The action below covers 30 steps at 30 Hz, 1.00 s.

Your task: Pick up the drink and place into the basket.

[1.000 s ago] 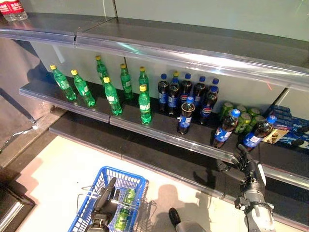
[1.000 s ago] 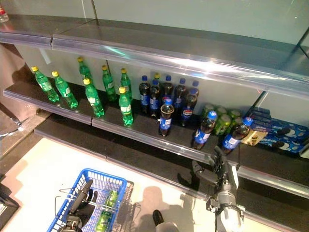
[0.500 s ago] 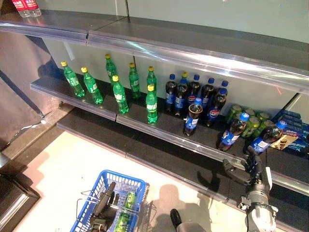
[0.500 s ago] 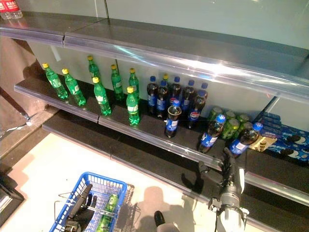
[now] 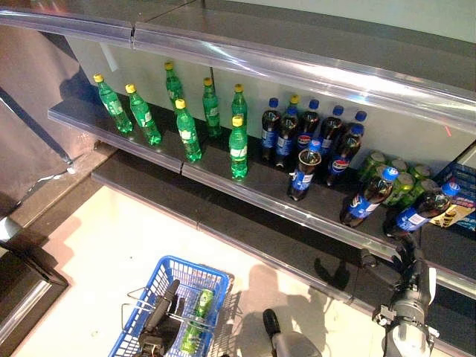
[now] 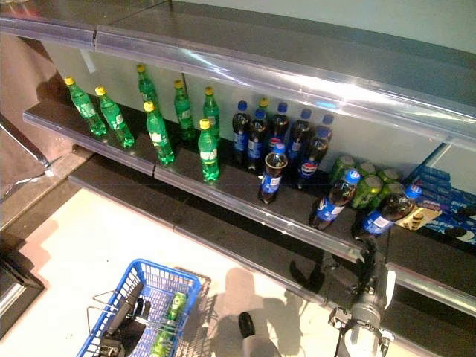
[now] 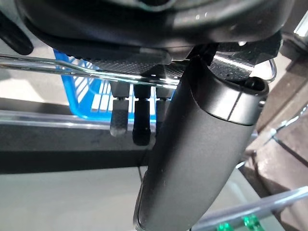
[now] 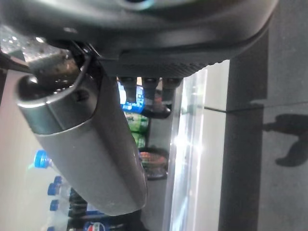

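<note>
On the middle shelf (image 5: 245, 195) stand several green bottles (image 5: 238, 147) and dark cola bottles (image 5: 303, 172) with blue caps. Two cola bottles (image 5: 367, 198) (image 5: 420, 210) stand toward the right end. My right hand (image 5: 405, 260) hangs open just below the shelf's front rail, under those two bottles, holding nothing; its wrist view shows straight fingers (image 8: 144, 89) pointing at the shelf. A blue basket (image 5: 186, 264) with a green bottle (image 5: 196, 327) lying inside sits at lower left. My left hand (image 5: 162, 309) is shut on its wire handle (image 7: 72, 66).
Green cans (image 5: 387, 178) and blue packets (image 5: 465, 186) fill the shelf's right end. An upper shelf (image 5: 297, 59) overhangs the bottles. A dark base ledge (image 5: 245, 238) runs along the floor below. A grey cabinet edge (image 5: 30, 268) is at the left.
The whole view has shifted, so the shelf sits higher and further right in frame. My right hand stays under the shelf rail, a little nearer the rightmost cola bottle. The basket hand is unchanged.
</note>
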### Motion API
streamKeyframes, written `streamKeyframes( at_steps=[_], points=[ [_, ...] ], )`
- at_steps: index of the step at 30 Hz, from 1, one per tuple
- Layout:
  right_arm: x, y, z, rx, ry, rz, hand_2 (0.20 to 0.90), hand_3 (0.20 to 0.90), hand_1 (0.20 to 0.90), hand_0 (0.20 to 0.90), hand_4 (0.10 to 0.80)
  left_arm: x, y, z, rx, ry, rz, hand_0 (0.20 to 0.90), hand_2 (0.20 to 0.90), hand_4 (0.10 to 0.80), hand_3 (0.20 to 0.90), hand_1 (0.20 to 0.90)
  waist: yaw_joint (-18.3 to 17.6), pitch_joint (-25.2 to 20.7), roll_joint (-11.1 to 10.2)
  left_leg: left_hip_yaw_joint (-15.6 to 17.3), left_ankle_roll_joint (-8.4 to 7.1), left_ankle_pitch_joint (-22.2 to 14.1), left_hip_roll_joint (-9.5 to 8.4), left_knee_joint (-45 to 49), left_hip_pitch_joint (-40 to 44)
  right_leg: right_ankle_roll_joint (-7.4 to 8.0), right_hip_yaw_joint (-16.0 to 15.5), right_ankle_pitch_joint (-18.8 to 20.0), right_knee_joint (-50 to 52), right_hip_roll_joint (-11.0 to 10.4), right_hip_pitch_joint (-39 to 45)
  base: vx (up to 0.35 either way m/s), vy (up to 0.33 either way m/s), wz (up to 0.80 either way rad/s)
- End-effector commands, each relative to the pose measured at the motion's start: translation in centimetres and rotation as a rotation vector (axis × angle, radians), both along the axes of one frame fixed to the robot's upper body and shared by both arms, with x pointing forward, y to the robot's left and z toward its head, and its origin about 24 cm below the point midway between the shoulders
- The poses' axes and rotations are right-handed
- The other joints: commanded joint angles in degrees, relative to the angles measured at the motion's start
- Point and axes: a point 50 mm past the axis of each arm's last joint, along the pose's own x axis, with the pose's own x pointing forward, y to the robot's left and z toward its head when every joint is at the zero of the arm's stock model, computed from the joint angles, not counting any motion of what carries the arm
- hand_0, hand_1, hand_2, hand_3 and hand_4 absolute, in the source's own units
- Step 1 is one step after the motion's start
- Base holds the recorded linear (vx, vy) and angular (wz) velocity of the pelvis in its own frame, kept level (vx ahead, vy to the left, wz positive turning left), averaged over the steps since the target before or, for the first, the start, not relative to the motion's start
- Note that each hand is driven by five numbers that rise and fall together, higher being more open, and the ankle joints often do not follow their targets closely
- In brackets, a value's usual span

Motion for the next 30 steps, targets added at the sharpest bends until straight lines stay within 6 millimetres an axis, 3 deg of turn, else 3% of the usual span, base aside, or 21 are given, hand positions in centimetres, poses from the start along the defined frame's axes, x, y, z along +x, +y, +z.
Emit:
streamKeyframes(
  at_steps=[1,3,5,7,10,12,16,17,23,30],
  points=[
    [1.2,-1.0,5.1,-0.189,-0.232,0.072,0.9,0.9,0.9,0.9,0.8,4.9,2.9,6.0,0.143,-0.36,-0.029,0.3,0.3,0.1,0.2,0.3,1.7,-4.1,-0.4,-11.5,1.75,-1.4,-2.63,19.5,-13.2,0.74,-2.2,-6.3,7.6,0.3,0.9,0.061,0.085,-0.26],
    [1.6,-0.7,5.1,-0.193,-0.235,0.112,0.9,0.9,0.9,0.9,0.8,4.1,2.8,5.4,0.131,-0.356,-0.004,0.3,0.3,0.1,0.2,0.3,3.0,-4.1,0.4,-15.6,1.96,-1.1,-5.38,14.6,-12.5,0.97,0.1,-6.5,7.7,2.4,1.3,0.071,0.12,-0.51],
    [2.4,-0.4,5.1,-0.197,-0.238,0.145,0.9,0.9,0.9,0.9,0.8,3.2,2.8,4.8,0.117,-0.356,0.013,0.3,0.3,0.1,0.2,0.3,4.5,-4.2,1.7,-19.4,1.59,1.9,-7.53,8.6,-12.2,1.25,2.8,-6.8,7.6,4.9,1.3,0.053,0.182,-1.31],
    [3.3,0.0,5.0,-0.178,-0.238,0.178,0.9,0.9,0.9,0.9,0.8,2.6,2.8,4.2,0.099,-0.358,0.028,0.3,0.3,0.1,0.2,0.3,5.4,-4.1,2.1,-20.1,1.64,3.1,-8.57,8.2,-13.1,1.62,4.1,-6.9,8.2,5.7,0.7,0.006,0.211,-1.81],
    [4.0,0.7,4.7,-0.171,-0.247,0.224,0.9,0.9,0.9,0.9,0.8,3.1,2.5,3.8,0.094,-0.367,0.03,0.3,0.3,0.1,0.2,0.3,5.4,-4.0,2.1,-18.8,2.28,3.0,-9.05,6.4,-11.8,2.56,2.8,-6.1,7.8,5.0,-0.1,-0.03,0.183,-1.02],
    [4.3,1.3,4.7,-0.152,-0.259,0.271,0.9,0.9,0.9,0.9,0.8,3.5,2.7,3.9,0.099,-0.377,0.047,0.3,0.3,0.1,0.2,0.3,5.6,-3.5,1.6,-17.0,2.66,2.1,-8.96,6.2,-10.9,3.96,0.0,-5.4,8.3,2.9,-1.3,-0.029,0.109,-0.52],
    [5.7,2.9,4.4,-0.098,-0.265,0.376,0.9,0.9,0.9,0.9,0.8,4.1,3.8,4.8,0.142,-0.393,0.104,0.3,0.3,0.1,0.2,0.3,8.5,-1.8,1.0,-11.4,2.39,0.5,-6.29,7.3,-9.4,6.83,-11.6,-3.8,12.9,-4.7,-3.9,-0.015,0.005,-0.97],
    [6.0,3.3,4.4,-0.094,-0.267,0.386,0.9,0.9,0.9,0.9,0.8,4.4,3.8,5.1,0.147,-0.402,0.102,0.3,0.3,0.1,0.2,0.3,9.0,-1.6,0.9,-10.6,2.43,0.3,-5.83,7.2,-9.0,7.11,-12.7,-3.6,13.6,-5.5,-4.2,0.002,-0.035,-1.0],
    [7.0,4.8,4.9,-0.109,-0.27,0.425,0.9,0.9,0.9,0.9,0.8,5.7,2.5,5.5,0.131,-0.441,0.064,0.3,0.3,0.1,0.2,0.3,9.5,-2.5,0.7,-12.1,2.21,0.1,-5.7,6.6,-9.4,5.02,-10.4,-3.9,6.1,-3.6,-0.4,0.039,-0.09,-0.48],
    [7.1,5.4,5.5,-0.164,-0.259,0.492,0.9,0.9,0.9,0.9,0.8,5.5,1.4,5.1,0.111,-0.434,0.045,0.3,0.3,0.1,0.2,0.3,10.4,-4.2,0.7,-12.3,1.19,1.8,-4.55,2.7,-8.3,3.63,-11.7,-4.9,1.4,-1.7,4.1,0.066,-0.077,0.08]
  ],
)
